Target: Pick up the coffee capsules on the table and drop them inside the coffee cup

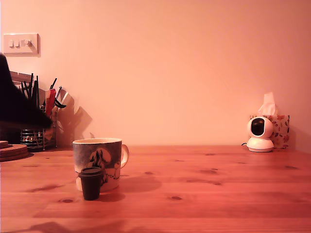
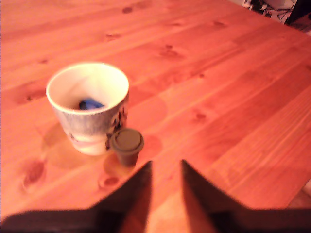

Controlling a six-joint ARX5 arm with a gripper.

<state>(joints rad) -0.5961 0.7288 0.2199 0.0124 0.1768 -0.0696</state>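
Orange-brown wood surface point(image 2: 228, 97) under a plain wall point(image 1: 170, 63). Fingers point(image 2: 165, 167) spread, empty, above the surface. 1 dark capsule point(image 2: 127, 144) just beyond the fingertips, touching the cup point(image 2: 87, 109); 1 blue capsule point(image 2: 91, 103) inside.

One mug point(image 1: 99, 160) stands on the one tabletop point(image 1: 218, 194). Two capsules: one dark capsule point(image 1: 91, 183) on the wood just beside the mug, and one blue capsule point(image 2: 90, 103) inside it, seen only in the wrist view. One claw point(image 2: 165, 167) with two fingers point(image 2: 141, 187). One utensil holder point(image 1: 36, 138), one small camera point(image 1: 259, 134), one tissue box point(image 1: 279, 130), one wall switch plate point(image 1: 20, 43).
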